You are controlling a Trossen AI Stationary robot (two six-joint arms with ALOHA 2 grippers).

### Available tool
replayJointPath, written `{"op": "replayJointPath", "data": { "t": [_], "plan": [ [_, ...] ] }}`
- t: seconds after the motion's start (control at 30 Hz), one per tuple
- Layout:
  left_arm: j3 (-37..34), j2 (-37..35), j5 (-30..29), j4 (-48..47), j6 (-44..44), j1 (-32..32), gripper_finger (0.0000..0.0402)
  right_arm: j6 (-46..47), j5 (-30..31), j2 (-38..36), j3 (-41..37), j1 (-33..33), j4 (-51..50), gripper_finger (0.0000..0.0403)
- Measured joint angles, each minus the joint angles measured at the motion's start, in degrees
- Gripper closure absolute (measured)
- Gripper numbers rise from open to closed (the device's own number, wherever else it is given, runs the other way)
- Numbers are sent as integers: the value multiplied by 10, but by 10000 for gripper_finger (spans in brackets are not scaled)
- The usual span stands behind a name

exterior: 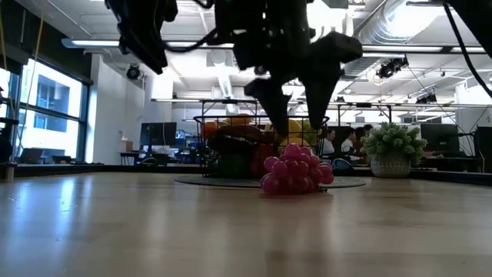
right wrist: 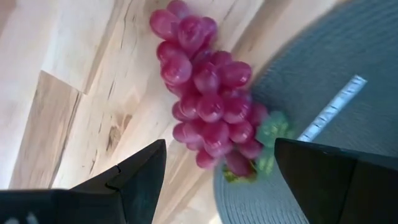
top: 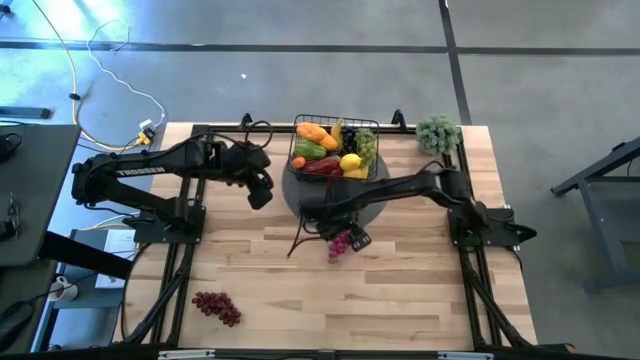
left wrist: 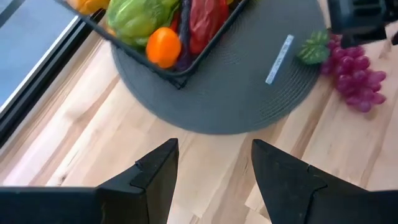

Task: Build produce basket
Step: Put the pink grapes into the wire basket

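Note:
The black wire basket (top: 336,148) holds produce and stands on a flat grey round disc (top: 372,205) at the table's far middle. A pink-purple grape bunch (right wrist: 208,93) lies on the wood at the disc's near edge, its green leaf end (right wrist: 272,129) on the disc. My right gripper (right wrist: 217,180) hangs open right above this bunch (exterior: 296,173), pointing down, one finger on each side and touching nothing. My left gripper (left wrist: 214,174) is open and empty, above the wood left of the disc (left wrist: 236,81), tilted toward the basket (left wrist: 168,37).
A dark red grape bunch (top: 217,307) lies near the table's near left corner. A bushy grey-green plant (top: 438,132) stands at the far right, next to the basket. The near half of the table is mostly bare wood.

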Motion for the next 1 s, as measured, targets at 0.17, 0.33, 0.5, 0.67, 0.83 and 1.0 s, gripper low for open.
{"op": "replayJointPath", "data": {
  "t": [0.17, 0.33, 0.5, 0.67, 0.83, 1.0],
  "plan": [
    [0, 0, -17, -50, -19, 0, 211, 3, 0, 34, 0, 10, 5, 121],
    [0, 0, -18, -96, -20, 0, 211, 8, 4, 67, 0, 13, 7, 121],
    [0, 0, -26, -112, -9, 0, 211, 47, 17, 95, 0, 12, 11, 123],
    [0, 0, -26, -114, 27, 0, 211, 74, 22, 104, 2, 11, 10, 166],
    [0, 0, -40, -115, 59, 0, 211, 114, 20, 104, 2, 11, 2, 254],
    [0, 0, -84, -105, 100, 0, 211, 163, 9, 102, 1, 7, -6, 351]
  ]
}}
